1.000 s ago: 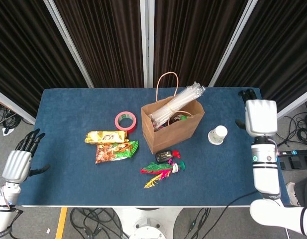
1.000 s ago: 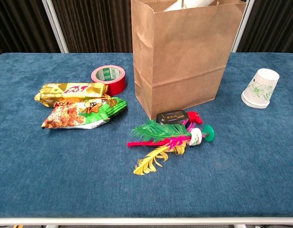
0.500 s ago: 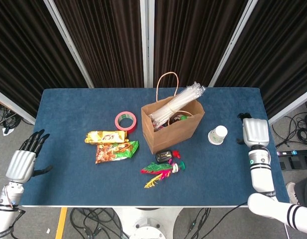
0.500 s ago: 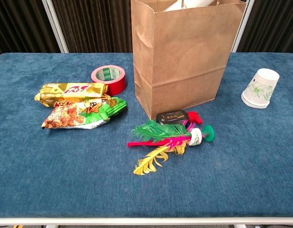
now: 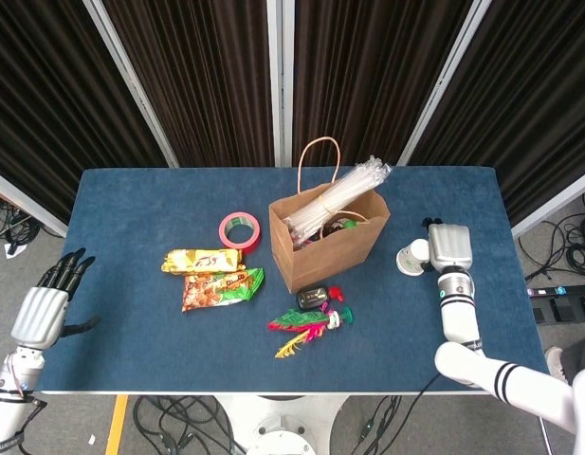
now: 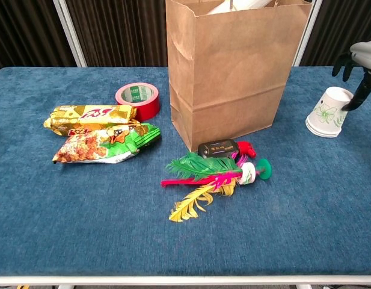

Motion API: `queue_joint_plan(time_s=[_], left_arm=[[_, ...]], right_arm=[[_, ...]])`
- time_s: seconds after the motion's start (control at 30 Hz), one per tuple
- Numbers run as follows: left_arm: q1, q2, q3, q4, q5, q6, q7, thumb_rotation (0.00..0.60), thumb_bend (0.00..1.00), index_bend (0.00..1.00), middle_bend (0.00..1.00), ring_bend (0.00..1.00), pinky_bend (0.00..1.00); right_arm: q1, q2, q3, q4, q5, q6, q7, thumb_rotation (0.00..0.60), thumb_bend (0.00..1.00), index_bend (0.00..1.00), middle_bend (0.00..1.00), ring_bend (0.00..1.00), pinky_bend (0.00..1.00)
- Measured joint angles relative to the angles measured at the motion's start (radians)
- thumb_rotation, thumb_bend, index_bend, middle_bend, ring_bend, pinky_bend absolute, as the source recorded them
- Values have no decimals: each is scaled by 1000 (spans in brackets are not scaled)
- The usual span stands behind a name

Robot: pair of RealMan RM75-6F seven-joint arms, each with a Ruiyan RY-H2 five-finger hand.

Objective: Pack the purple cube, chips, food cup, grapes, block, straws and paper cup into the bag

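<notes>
The brown paper bag [image 5: 330,242] [image 6: 230,72] stands upright mid-table with a bundle of clear straws [image 5: 341,194] sticking out of its top. Two chips packets [image 5: 213,275] [image 6: 98,132] lie left of it. The white paper cup [image 5: 412,257] [image 6: 328,112] stands upside down to the bag's right. My right hand [image 5: 447,245] [image 6: 358,69] hovers just right of the cup, fingers apart, holding nothing; one dark finger reaches down beside the cup's rim. My left hand [image 5: 45,303] hangs off the table's left edge, fingers spread and empty. What else is inside the bag is mostly hidden.
A red tape roll [image 5: 239,229] [image 6: 137,99] sits left of the bag. A colourful feather shuttlecock [image 5: 306,330] [image 6: 212,177] and a small black object [image 5: 312,298] [image 6: 217,147] lie in front of it. Dark curtains stand behind the blue table [image 5: 140,199].
My right hand has moved in from the table's right edge to just beside the paper cup and now shows in the chest view. The left hand has barely moved.
</notes>
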Motion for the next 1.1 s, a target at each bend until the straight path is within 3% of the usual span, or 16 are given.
queue_joint_plan(time_s=[0.33,0.67,0.93,1.1], left_arm=[[2,1,0,6,-4,-1,-4,600,84,114,87,35,196],[0,-1,0,4,-3,-3,-7,600,85,114,88,35,197],[-2,0,-1,-1,-1,0,-7,600,84,114,88,35,197],[-2,-1,-2,-1,-2,0,-13,600,84,114,88,35,197]], right_arm=[[17,-53,-2,66,23,-29,-32,600,0,342,338,821,871],[18,-80,-10,92,0,-19,-46,600,0,493,479,837,871],[-6,-33,-8,26,-42,32,-37,600,0,534,507,839,871],[-17,41,9,-97,-85,99,-41,600,0,535,510,839,871]])
